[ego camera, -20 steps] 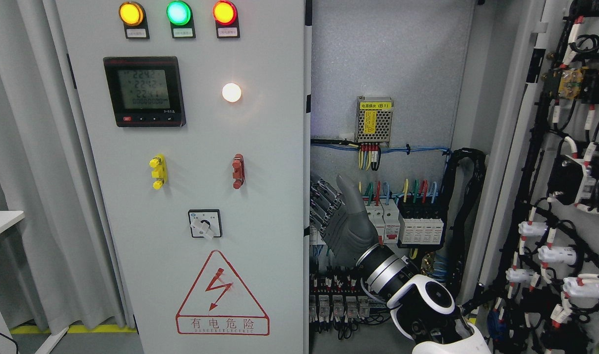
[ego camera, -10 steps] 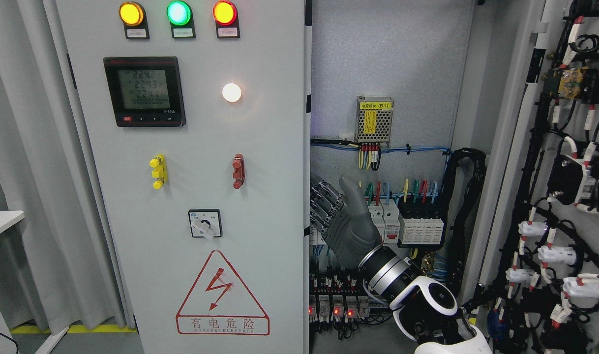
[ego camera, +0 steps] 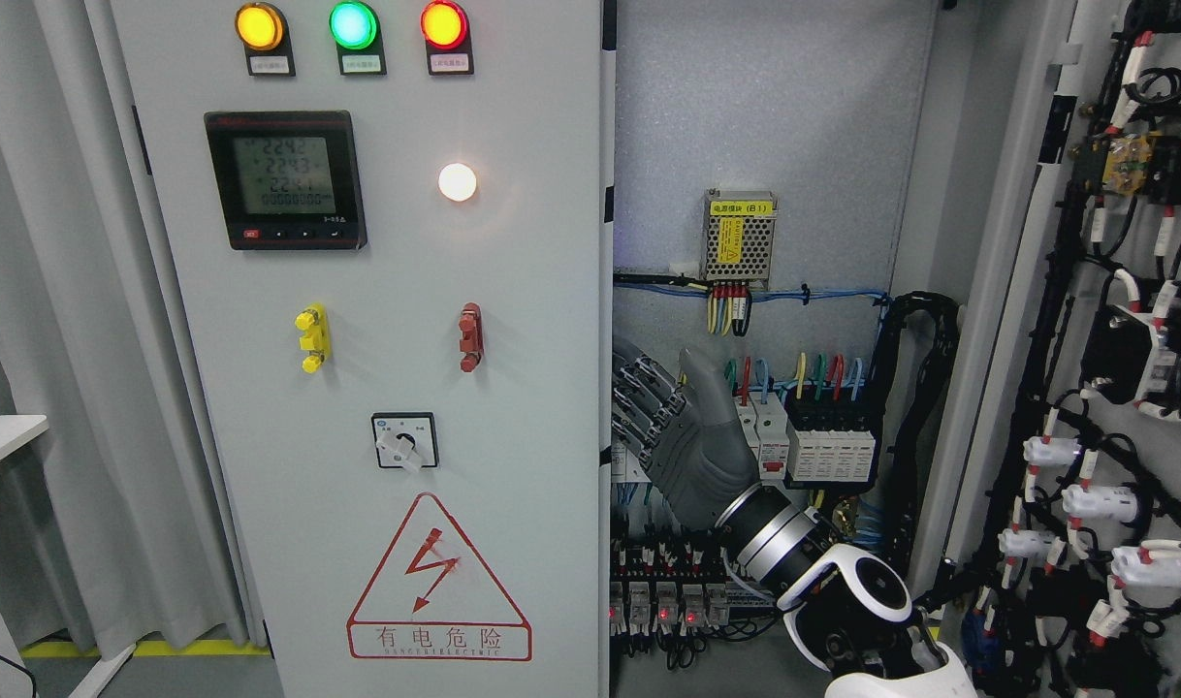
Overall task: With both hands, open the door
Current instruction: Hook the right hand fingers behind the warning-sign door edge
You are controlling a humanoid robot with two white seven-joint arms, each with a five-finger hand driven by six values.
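Closed left door [ego camera: 377, 388] carrying indicator lamps [ego camera: 353, 26] above meter [ego camera: 285, 179] above rotary switch [ego camera: 404, 440]; right robot hand [ego camera: 673, 427] inside open compartment, before circuit breakers [ego camera: 804, 436], below power supply [ego camera: 739, 235].

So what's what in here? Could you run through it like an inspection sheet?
Surface: grey left door, shut.
Job's things: right door swung open, its inner side wired; cabinet interior exposed.
Clutter: nothing seen.
Hands: right hand inside the cabinet beside the left door's edge, thumb up, fingers spread, holding nothing; left hand not in view.
Cables: coloured wires into the breakers; black bundle at the cabinet's right.
Surroundings: yellow, green and red lamps lit; meter; electric-danger triangle; curtain at left.
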